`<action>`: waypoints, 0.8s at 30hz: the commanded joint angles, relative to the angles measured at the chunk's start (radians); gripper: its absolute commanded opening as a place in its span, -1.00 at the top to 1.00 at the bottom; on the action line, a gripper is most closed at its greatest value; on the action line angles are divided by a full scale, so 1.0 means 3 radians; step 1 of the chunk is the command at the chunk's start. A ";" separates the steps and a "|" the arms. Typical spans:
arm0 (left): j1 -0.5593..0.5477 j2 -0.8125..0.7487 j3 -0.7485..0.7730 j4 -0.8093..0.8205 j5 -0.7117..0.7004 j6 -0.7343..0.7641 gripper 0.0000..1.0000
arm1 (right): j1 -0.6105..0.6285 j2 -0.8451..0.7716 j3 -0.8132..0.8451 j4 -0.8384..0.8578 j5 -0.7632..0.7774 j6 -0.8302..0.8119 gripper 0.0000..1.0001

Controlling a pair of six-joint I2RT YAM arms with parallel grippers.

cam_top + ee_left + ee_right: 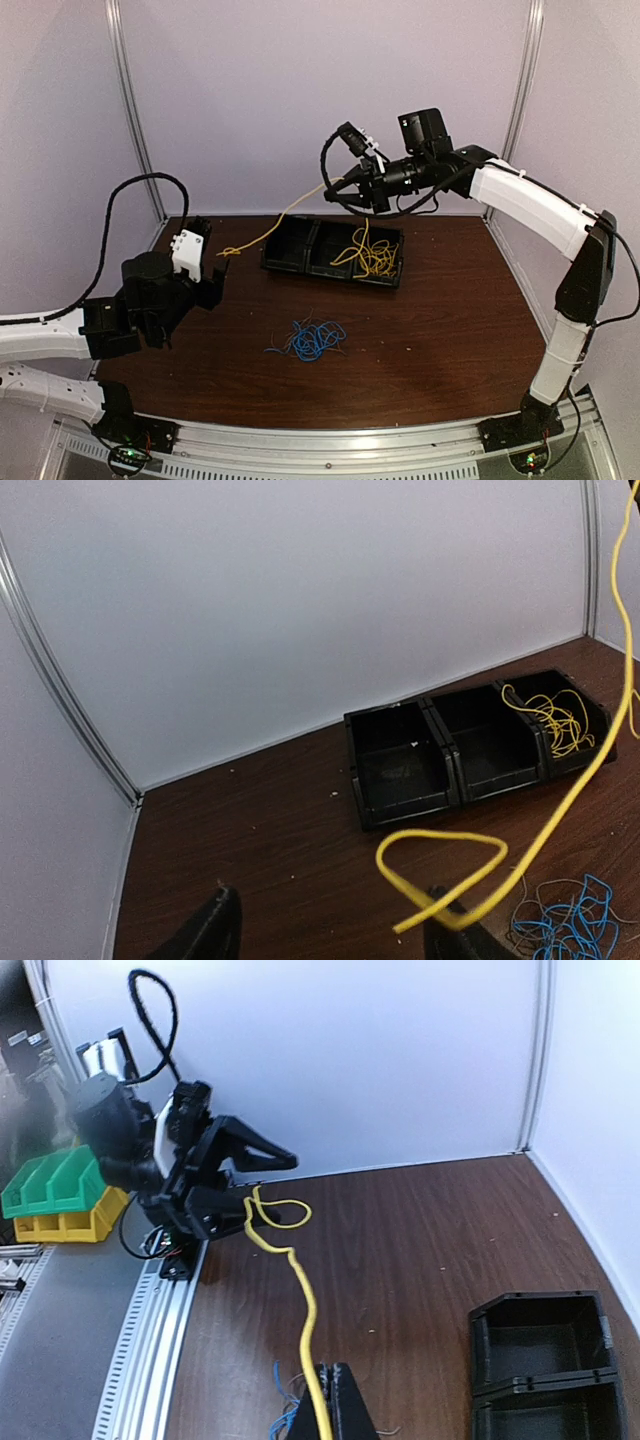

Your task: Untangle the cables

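I'm holding the yellow cable [280, 222] pinched in the right gripper [345, 182], high at 12 o'clock over the bins [300, 264], to put it in them. The left gripper [217, 270] at 9 o'clock is standing open, with the cable's end lying loose there. Blue cables [315, 338] are lying mid-table.

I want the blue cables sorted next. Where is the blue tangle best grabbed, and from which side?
Probably take the blue tangle at its dense middle, coming straight down from above: it lies low and spread on the table, with only thin stray loops at its edges, and nothing stands over it.
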 commanded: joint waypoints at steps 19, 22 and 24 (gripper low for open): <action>0.0041 -0.0232 -0.0514 0.0155 0.0427 -0.0752 -0.46 | -0.0491 0.0740 0.0887 -0.0136 0.0775 0.0115 1.00; 0.0039 -0.0215 -0.0514 0.0184 0.0436 -0.0742 -0.46 | -0.0554 0.0776 0.0914 -0.0125 0.0792 0.0119 1.00; 0.0043 -0.0197 -0.0502 0.0194 0.0446 -0.0740 -0.46 | -0.0595 0.0804 0.0934 -0.0118 0.0788 0.0124 1.00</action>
